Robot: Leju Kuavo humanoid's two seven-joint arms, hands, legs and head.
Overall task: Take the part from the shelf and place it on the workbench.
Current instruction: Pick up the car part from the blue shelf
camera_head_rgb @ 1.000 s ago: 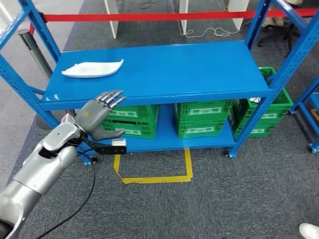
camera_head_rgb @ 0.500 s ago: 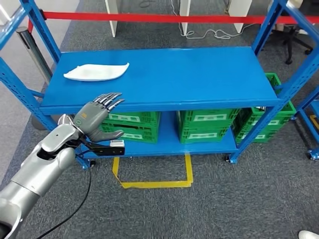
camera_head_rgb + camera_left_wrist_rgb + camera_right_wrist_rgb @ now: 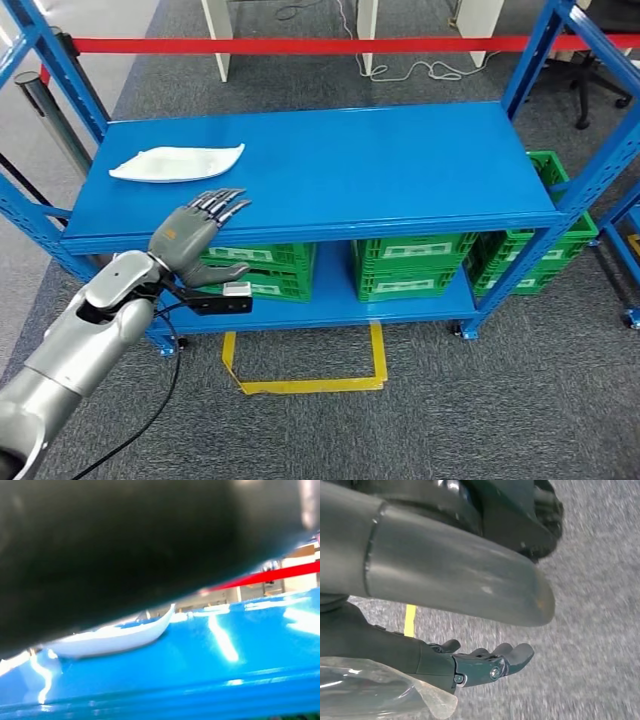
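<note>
- On the far-left part of the blue metal shelf's (image 3: 362,160) top board lies the long white leaf-shaped plastic part (image 3: 176,163), flat on the board, with nothing touching it.
- Its long axis runs left to right, roughly parallel to the shelf's near edge; the pointed tip faces right and the blunter end faces left.
- Low over the near edge of that board, the left robot hand (image 3: 198,228) hovers with its fingers (image 3: 223,201) stretched out flat and slightly apart, thumb held below, holding nothing.
- From this robot hand the part lies farther in and a little to the left, near but clearly apart; the fingertips point toward the far right, so they aim past the part's tip, not at its middle.
- In the left wrist view the part (image 3: 113,637) shows side-on across the glossy blue board, its tip lifted slightly off the surface.
- Down at the robot's side, the right robot hand (image 3: 486,665) hangs over grey carpet, fingers loosely extended and empty, well apart from the shelf.
- My judgement: the left arm is much the nearer, and the reach needs to go farther in and swing left so the fingers cross the part's narrow width near its middle.
</note>
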